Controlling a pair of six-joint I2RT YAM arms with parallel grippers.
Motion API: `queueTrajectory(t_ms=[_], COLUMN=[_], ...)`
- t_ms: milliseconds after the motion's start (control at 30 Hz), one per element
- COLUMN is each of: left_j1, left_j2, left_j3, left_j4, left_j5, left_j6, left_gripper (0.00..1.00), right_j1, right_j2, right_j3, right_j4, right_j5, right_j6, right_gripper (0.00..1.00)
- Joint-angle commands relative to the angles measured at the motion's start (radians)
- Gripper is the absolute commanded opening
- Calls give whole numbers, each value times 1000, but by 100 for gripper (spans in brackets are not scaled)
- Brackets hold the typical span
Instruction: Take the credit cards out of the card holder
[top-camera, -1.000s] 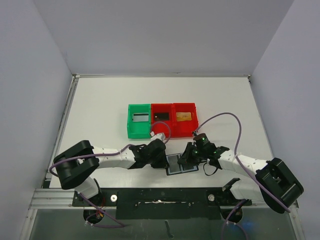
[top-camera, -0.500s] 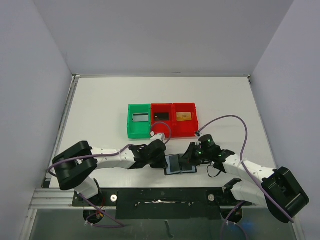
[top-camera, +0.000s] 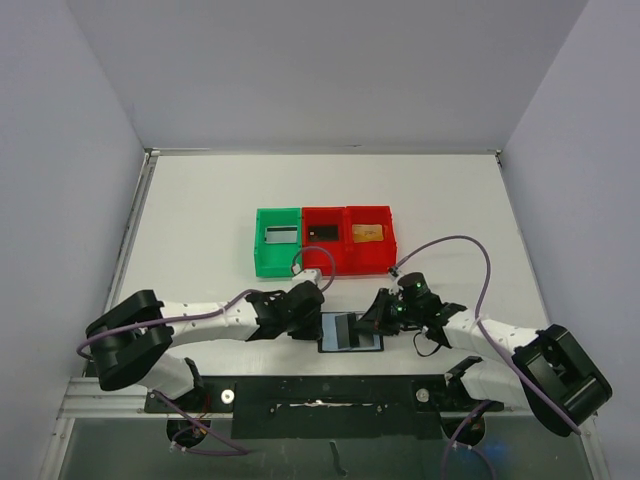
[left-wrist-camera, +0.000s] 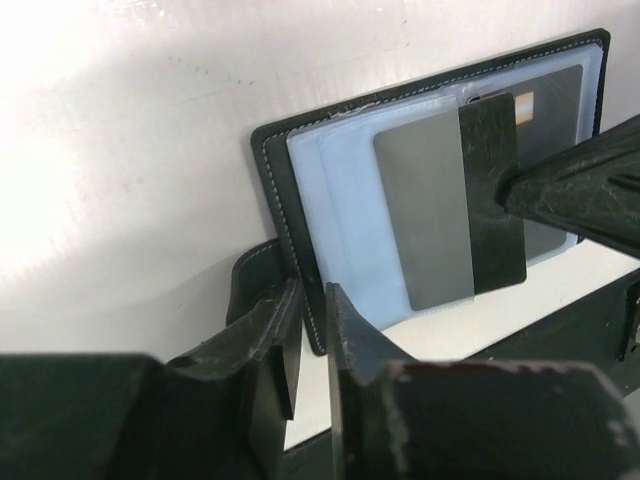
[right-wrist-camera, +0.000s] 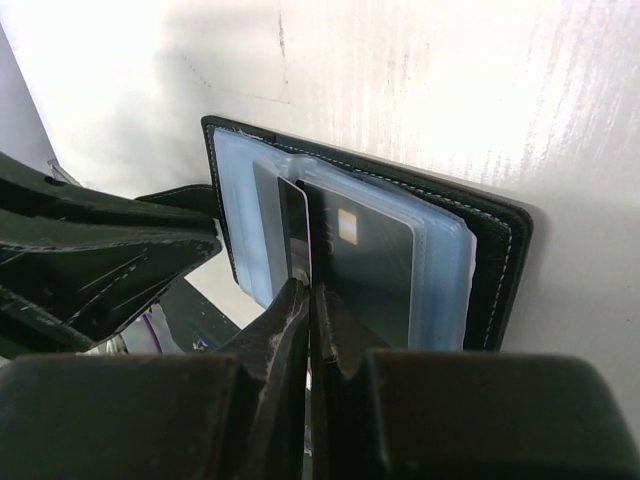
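Observation:
The card holder (top-camera: 350, 332), a black wallet with blue-grey pockets, lies open near the table's front edge. My right gripper (top-camera: 378, 318) is shut on a black credit card (left-wrist-camera: 495, 200) that stands partly out of its pocket; the right wrist view shows that card (right-wrist-camera: 296, 225) edge-on between the tips (right-wrist-camera: 310, 295). The black card's other half looks grey through its frosted pocket, and a dark chip card (right-wrist-camera: 365, 270) sits in a pocket. My left gripper (top-camera: 318, 325) is at the holder's left edge, jaws (left-wrist-camera: 310, 300) a crack apart with the stitched corner (left-wrist-camera: 305, 265) in the gap.
Behind the holder stand a green bin (top-camera: 262, 255) holding a greyish card (top-camera: 281, 235) and two red bins (top-camera: 345, 258), one with a black card (top-camera: 322, 233), one with a tan-gold card (top-camera: 368, 233). The black base rail (top-camera: 320, 395) runs just in front of the holder.
The holder has slid left and nearer the front edge, lying flatter. The right gripper closed on the black card. The left jaws eased slightly apart and that arm drew left.

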Motion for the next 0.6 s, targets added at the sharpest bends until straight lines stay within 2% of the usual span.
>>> queueTrajectory(t_ms=[0, 133, 300, 433, 567], left_j1=[6, 8, 7, 7, 6], left_j2=[-91, -131, -140, -107, -30], left_j3=[36, 67, 98, 82, 73], left_j4=[-72, -72, -10, 92, 120], left_j5=[-28, -21, 27, 100, 125], left_j6=[30, 47, 55, 45, 31], left_gripper=[22, 35, 40, 41, 30], right_j1=[4, 8, 10, 14, 15], right_j2=[9, 20, 25, 20, 11], right_j3=[-13, -9, -5, -1, 5], right_j4=[84, 85, 82, 73, 53], right_j5=[-9, -11, -3, 10, 22], right_j6=[23, 24, 27, 30, 32], right_gripper=[0, 0, 0, 0, 0])
